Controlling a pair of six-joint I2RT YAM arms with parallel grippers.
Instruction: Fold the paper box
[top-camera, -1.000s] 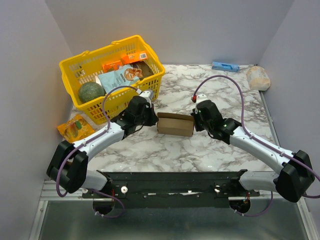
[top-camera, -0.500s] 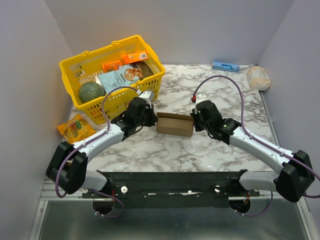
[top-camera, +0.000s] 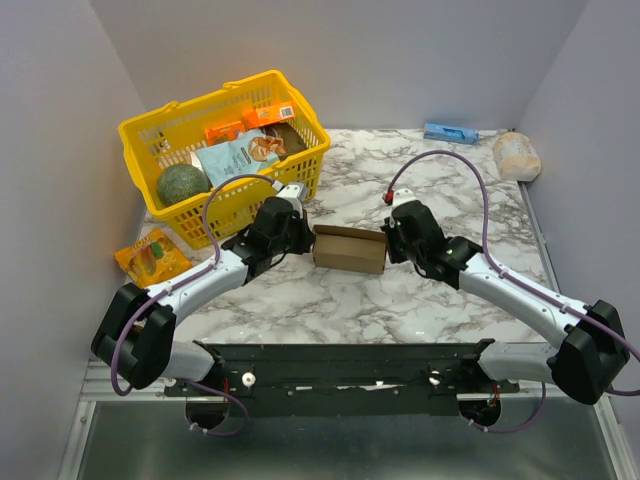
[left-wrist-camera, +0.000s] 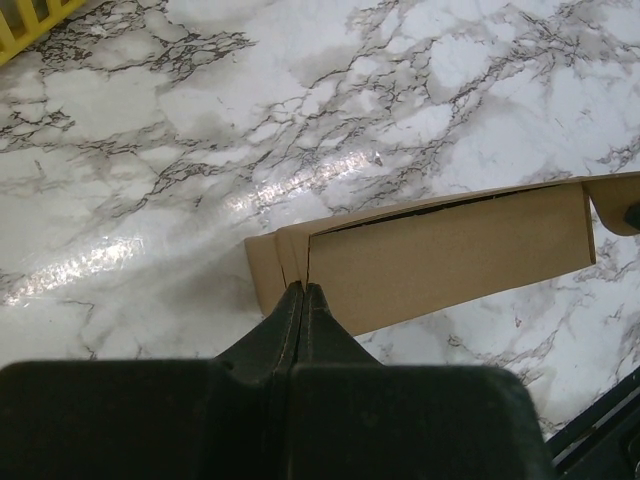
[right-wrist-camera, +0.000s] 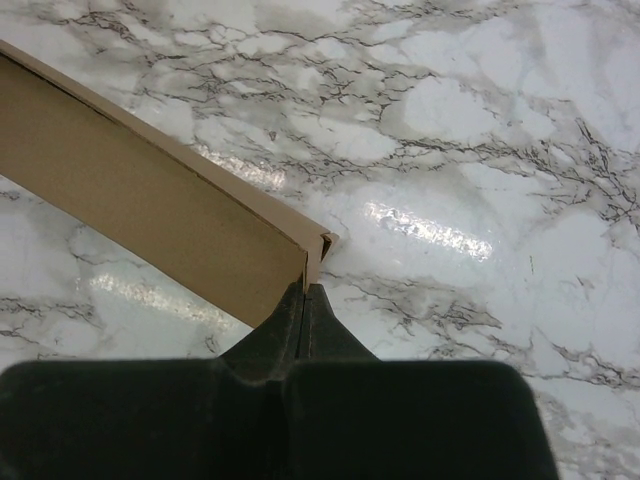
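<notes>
The paper box (top-camera: 350, 249) is a small brown carton lying on its side mid-table. My left gripper (top-camera: 307, 238) is shut, with its tips pressed against the carton's left end. In the left wrist view the gripper (left-wrist-camera: 303, 289) meets the slit beside the end flap of the box (left-wrist-camera: 450, 250), with no cardboard seen between the jaws. My right gripper (top-camera: 388, 240) is shut against the carton's right end. In the right wrist view the gripper (right-wrist-camera: 305, 289) touches the near right corner of the box (right-wrist-camera: 150, 200), where a flap edge stands slightly open.
A yellow basket (top-camera: 140, 135) full of groceries stands at the back left, close behind the left arm. An orange printed packet (top-camera: 150, 256) lies left of it. A small blue box (top-camera: 449, 132) and a beige bundle (top-camera: 516, 155) lie at the back right.
Almost nothing: both grippers stay shut against the carton's ends, and the left one has edged very slightly away from the near edge.
</notes>
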